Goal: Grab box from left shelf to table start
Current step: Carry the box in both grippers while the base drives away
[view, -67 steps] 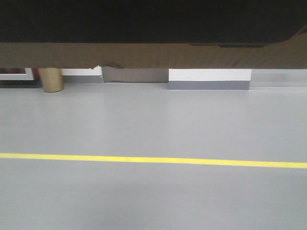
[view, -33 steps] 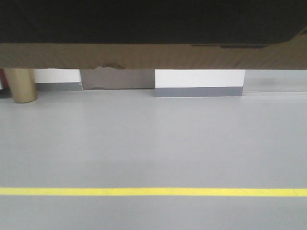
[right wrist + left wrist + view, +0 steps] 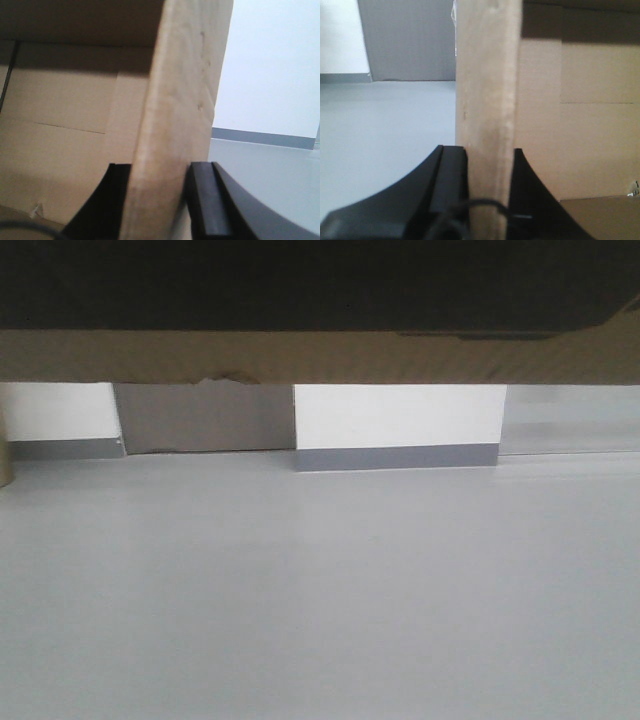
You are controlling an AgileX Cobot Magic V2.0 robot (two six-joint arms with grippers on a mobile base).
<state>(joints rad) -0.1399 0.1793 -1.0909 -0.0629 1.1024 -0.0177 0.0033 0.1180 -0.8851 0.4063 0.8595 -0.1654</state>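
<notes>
The box [image 3: 320, 355] hangs across the top of the front view, black panel above a brown lower edge, in the same place as a second ago, so the grip is holding. What changes is the ground under it. The yellow line that crossed the floor [image 3: 320, 590] slides toward the near edge and is now out of view. The white panel [image 3: 398, 415] and grey panel [image 3: 205, 418] on the far wall grow taller and shift left, and the tan post [image 3: 3, 455] is only a sliver at the left edge. I read that as the base rolling forward toward the far wall, veering a little right, with the load aloft. The left gripper [image 3: 487, 160] is clamped on one upright cardboard wall of the box, a black finger touching each side. The right gripper [image 3: 160, 175] pinches the opposite wall the same way, and both wrist views look into the brown inside. So the box appears to be off the shelf, carried in the air between the two arms in front of the robot. Neither shelf nor table shows in any view, so how far the carry has to go cannot be told; the lift looks done and the set-down not yet begun. The thin walls could bend or slip if the base jolts.
</notes>
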